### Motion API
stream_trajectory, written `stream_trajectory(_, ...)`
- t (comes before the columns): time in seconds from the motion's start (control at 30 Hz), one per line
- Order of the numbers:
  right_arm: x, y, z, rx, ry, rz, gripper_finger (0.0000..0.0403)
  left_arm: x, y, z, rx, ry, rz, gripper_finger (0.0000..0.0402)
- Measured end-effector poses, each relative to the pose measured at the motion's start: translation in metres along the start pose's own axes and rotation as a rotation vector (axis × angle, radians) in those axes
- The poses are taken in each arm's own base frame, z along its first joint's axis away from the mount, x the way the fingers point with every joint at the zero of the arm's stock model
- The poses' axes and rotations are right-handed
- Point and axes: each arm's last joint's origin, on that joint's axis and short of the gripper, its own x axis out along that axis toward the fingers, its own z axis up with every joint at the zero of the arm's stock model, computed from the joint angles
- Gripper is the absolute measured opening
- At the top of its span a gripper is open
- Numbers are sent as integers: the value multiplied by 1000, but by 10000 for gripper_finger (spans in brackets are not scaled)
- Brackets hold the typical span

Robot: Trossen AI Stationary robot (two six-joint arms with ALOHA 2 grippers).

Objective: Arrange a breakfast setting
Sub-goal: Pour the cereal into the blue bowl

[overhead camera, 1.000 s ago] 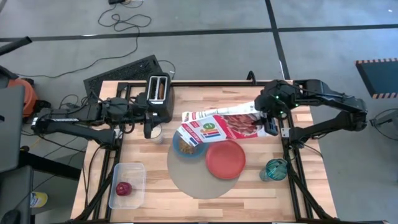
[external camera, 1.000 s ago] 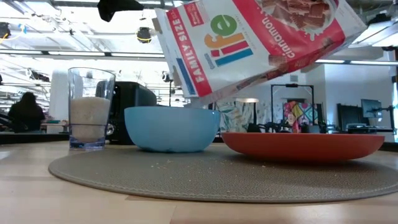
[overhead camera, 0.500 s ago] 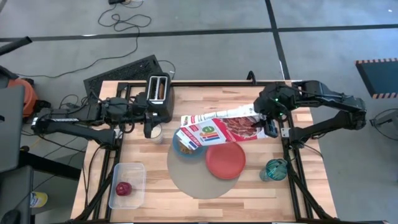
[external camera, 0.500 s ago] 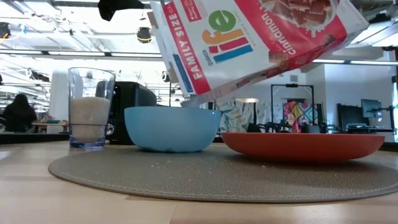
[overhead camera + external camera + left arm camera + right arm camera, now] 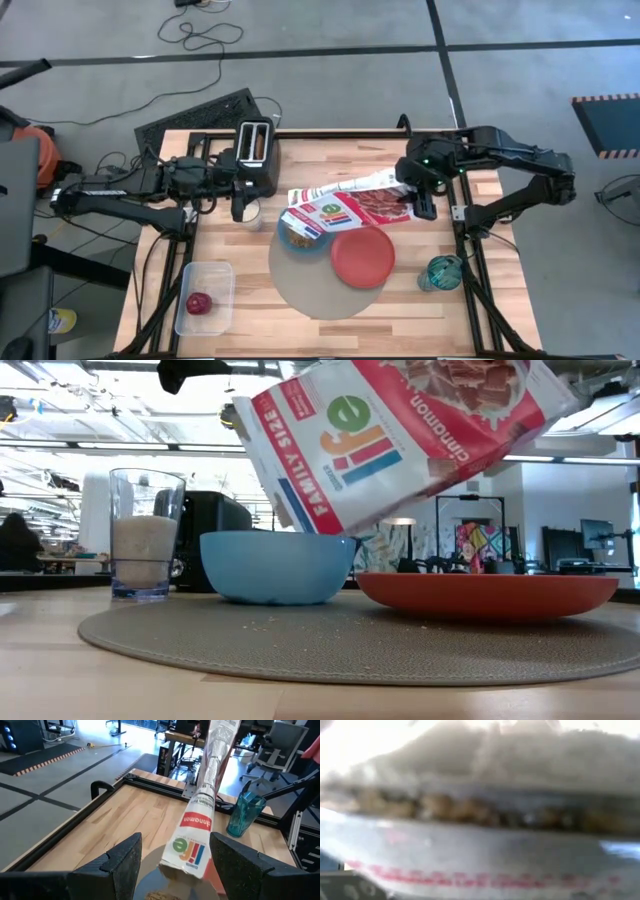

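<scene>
My right gripper is shut on a red-and-white cereal box, which slants down over the light-blue bowl with its lower end just above the bowl's rim. The bowl and the red-orange plate rest on the round grey-beige mat. The teal glass stands right of the mat. The red apple lies in a clear tub. My left gripper is open and empty beside a glass of milk. The spoon is out of view. My right gripper holds the cereal box by its upper, closed end, coming from the table's right side. The box fills the right wrist view, so the fingers' place on it is hidden. The box is lifted clear and tilted, its lower end over the bowl.
The black-and-silver toaster stands at the far edge behind my left gripper, with a brown slice in its slot. The clear tub sits near the left front corner. Bare wood lies near the front edge and at the far right.
My right gripper has gone a little toward the table's left edge and has tipped the cereal box steeper. The box's lower end has swung down and left over the bowl.
</scene>
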Motion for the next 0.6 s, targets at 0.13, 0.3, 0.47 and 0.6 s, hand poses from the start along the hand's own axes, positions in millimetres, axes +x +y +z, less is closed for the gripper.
stream_trajectory(0.13, -3, 0, 0, 2, -10, 0, 207, 0, 0, 0, 3, 1, 0, 220)
stream_trajectory(0.3, -5, 0, -1, 2, -13, 1, 207, 0, 0, 0, 4, 1, 1, 220)
stream_trajectory(0.47, -5, 0, -1, 0, -13, 1, 207, 0, 0, 0, 3, 2, 0, 220)
stream_trajectory(0.6, -5, 0, -1, -3, -14, 1, 207, 0, 0, 0, 2, 2, 0, 220)
